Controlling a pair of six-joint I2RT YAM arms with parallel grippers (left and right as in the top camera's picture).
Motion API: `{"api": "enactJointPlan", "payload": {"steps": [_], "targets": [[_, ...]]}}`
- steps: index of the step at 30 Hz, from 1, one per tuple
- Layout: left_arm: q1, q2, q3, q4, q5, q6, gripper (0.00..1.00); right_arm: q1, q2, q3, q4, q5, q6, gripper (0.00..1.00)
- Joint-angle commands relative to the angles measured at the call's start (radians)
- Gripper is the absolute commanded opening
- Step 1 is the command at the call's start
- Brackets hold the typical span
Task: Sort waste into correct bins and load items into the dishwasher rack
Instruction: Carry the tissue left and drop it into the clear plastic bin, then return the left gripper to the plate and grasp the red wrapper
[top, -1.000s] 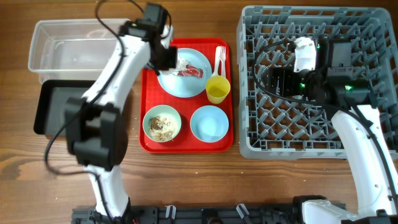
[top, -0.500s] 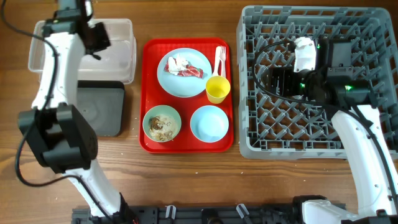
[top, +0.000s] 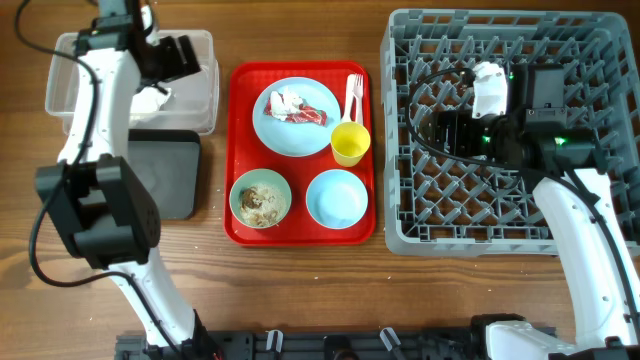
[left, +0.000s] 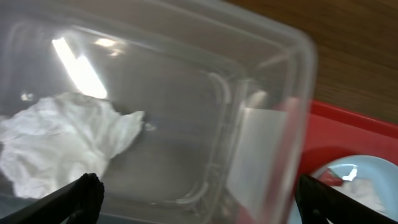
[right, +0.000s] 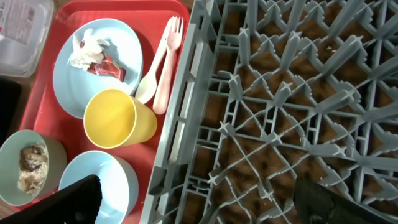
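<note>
Jaws apart, left end effector (left: 200, 202) hangs over clear tub (left: 268, 79) holding crumpled napkin (left: 59, 142); right end effector (right: 199, 200) apart over dishwasher rack (right: 280, 93).

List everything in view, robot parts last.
Table: one, brown, underneath.
Tub: one, clear, far left.
Napkin: one, white, inside tub.
Black tray: one, black, beside tub.
Red tray: one, red, centre.
Plate: one, light blue, red tray.
Wrapper: one, red, on plate.
White scrap: one, white, on plate.
Bowls: two, one light green and one light blue, red tray; one holds scraps.
Cup: one, yellow, red tray.
Fork, spoon: one each, white, red tray.
Rack: one, grey, right.
Left gripper: open, above tub.
Right gripper: open, above rack.
</note>
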Motion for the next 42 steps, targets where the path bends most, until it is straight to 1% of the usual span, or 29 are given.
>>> {"api": "enactJointPlan", "payload": {"steps": [1,4,6,8,11,14,17,20,26,33,34,35,36,37,38,39,40,41,42], "targets": [[-0.121,-0.047,0.029,-0.013,0.011,0.05,1.0,-0.003,0.006,0.018,-0.001,-0.017,0.002,1.0],[-0.217,-0.031,0.029,-0.022,0.013,0.126,1.0,-0.003,0.006,0.018,-0.001,-0.017,0.002,1.0],[-0.28,-0.014,0.028,-0.018,0.013,0.156,1.0,-0.003,0.006,0.018,-0.002,-0.017,0.002,1.0],[-0.336,0.015,0.028,-0.01,0.012,0.155,1.0,-0.003,0.006,0.018,-0.003,-0.018,0.002,1.0],[-0.381,0.065,0.028,-0.01,0.012,0.137,1.0,-0.003,0.006,0.018,-0.003,-0.018,0.002,1.0],[-0.397,0.114,0.028,-0.003,0.011,0.075,1.0,-0.003,0.006,0.017,-0.004,-0.017,0.002,1.0],[-0.397,0.157,0.028,0.007,0.013,-0.022,1.0,-0.003,0.006,0.011,-0.01,-0.017,0.002,1.0],[-0.397,0.192,0.028,0.015,0.013,-0.088,1.0,-0.003,0.011,0.011,-0.01,-0.018,0.003,1.0],[-0.4,0.237,0.028,0.031,0.017,-0.093,1.0,-0.003,0.011,0.011,-0.012,-0.018,0.003,1.0],[-0.402,0.284,0.028,0.031,0.021,-0.093,0.86,-0.003,0.011,0.011,-0.015,-0.018,0.005,1.0],[-0.402,0.288,0.028,0.031,0.021,-0.093,0.83,-0.003,0.011,0.011,-0.016,-0.018,0.005,1.0],[-0.402,0.291,0.028,0.03,0.021,-0.093,0.77,-0.003,0.011,0.011,-0.018,-0.018,0.005,1.0],[-0.401,0.293,0.028,0.029,0.021,-0.093,0.69,-0.003,0.011,0.011,-0.019,-0.018,0.005,1.0],[-0.402,0.294,0.028,0.028,0.021,-0.093,0.63,-0.003,0.011,0.011,-0.021,-0.02,0.005,1.0],[-0.402,0.294,0.028,0.027,0.021,-0.093,0.55,-0.003,0.011,0.011,-0.021,-0.021,0.005,1.0],[-0.402,0.294,0.028,0.027,0.021,-0.093,0.43,-0.003,0.011,0.011,-0.021,-0.021,0.005,1.0],[-0.402,0.294,0.028,0.026,0.021,-0.093,0.27,-0.003,0.011,0.011,-0.021,-0.021,0.005,1.0],[-0.402,0.294,0.028,0.023,0.021,-0.093,0.13,-0.003,0.011,0.011,-0.021,-0.021,0.005,1.0],[-0.402,0.294,0.028,0.019,0.021,-0.093,0.04,-0.003,0.011,0.011,-0.021,-0.021,0.005,1.0]]}}
